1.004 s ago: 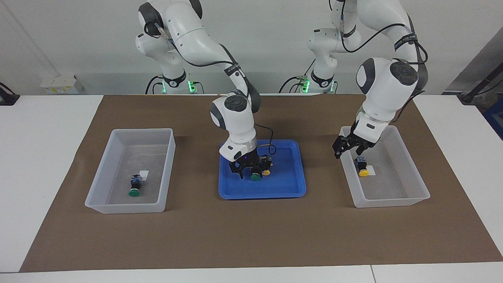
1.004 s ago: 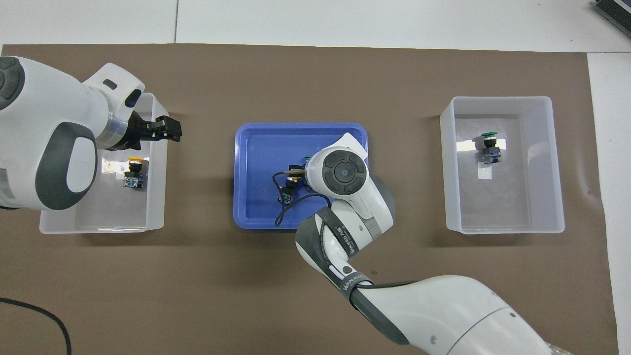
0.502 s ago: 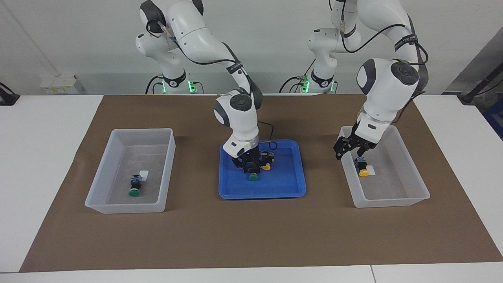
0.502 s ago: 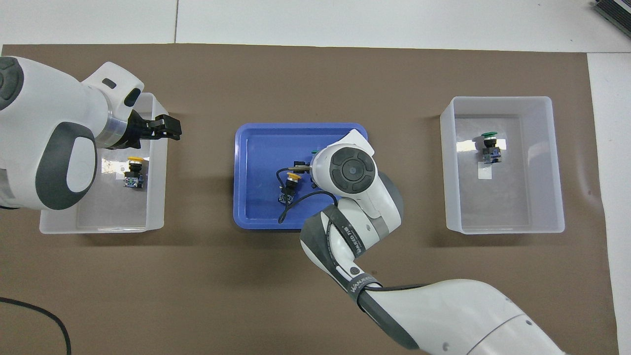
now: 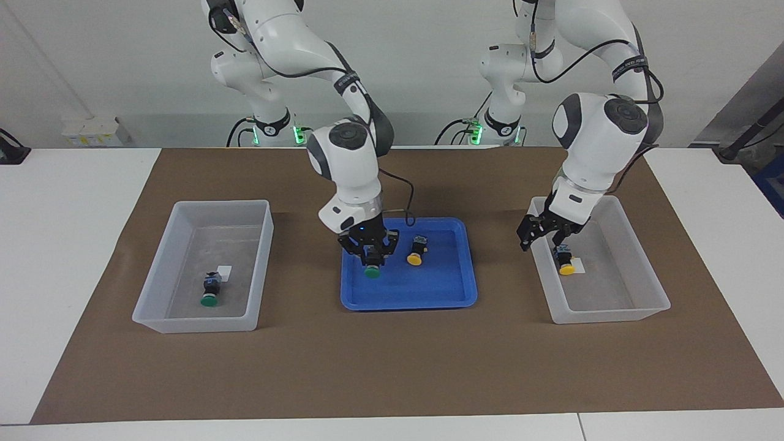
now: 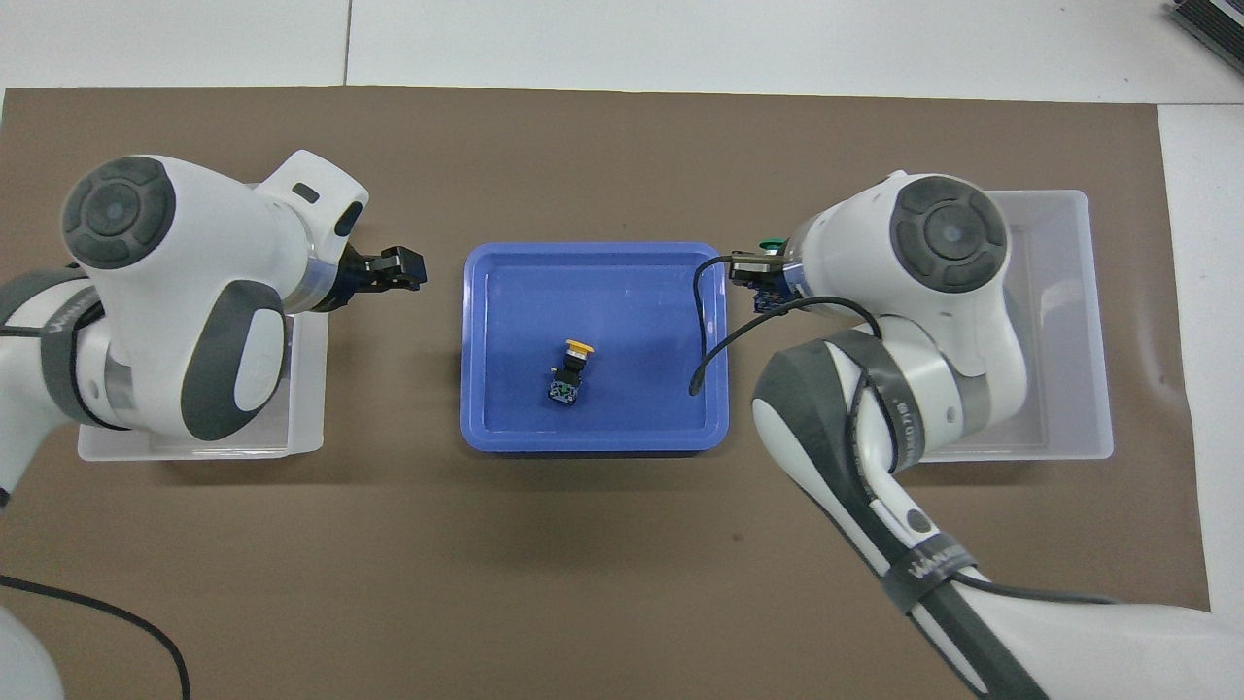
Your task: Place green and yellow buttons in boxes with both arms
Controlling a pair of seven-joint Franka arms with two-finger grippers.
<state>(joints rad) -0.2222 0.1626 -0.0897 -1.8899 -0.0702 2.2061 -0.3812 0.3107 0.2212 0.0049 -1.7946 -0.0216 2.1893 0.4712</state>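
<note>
My right gripper (image 5: 370, 257) is shut on a green button (image 5: 372, 271), raised over the blue tray's (image 5: 410, 300) end nearest the right arm; the overhead view shows its green cap (image 6: 771, 242). A yellow button (image 5: 415, 254) (image 6: 571, 365) lies in the tray (image 6: 593, 272). A second green button (image 5: 210, 293) lies in the box (image 5: 202, 326) toward the right arm's end. Another yellow button (image 5: 565, 263) lies in the box (image 5: 612, 315) toward the left arm's end. My left gripper (image 5: 542, 237) (image 6: 398, 282) hangs open and empty over the mat between that box and the tray.
A brown mat (image 5: 392, 367) covers the table under the tray and both boxes. In the overhead view each arm covers most of the box (image 6: 1088, 321) (image 6: 194, 447) at its end, hiding the button inside. A black cable (image 6: 709, 331) hangs from the right wrist over the tray.
My right gripper shut on the green button, lifted it out of the tray and carried it toward the right arm's end. The left gripper edged toward the tray.
</note>
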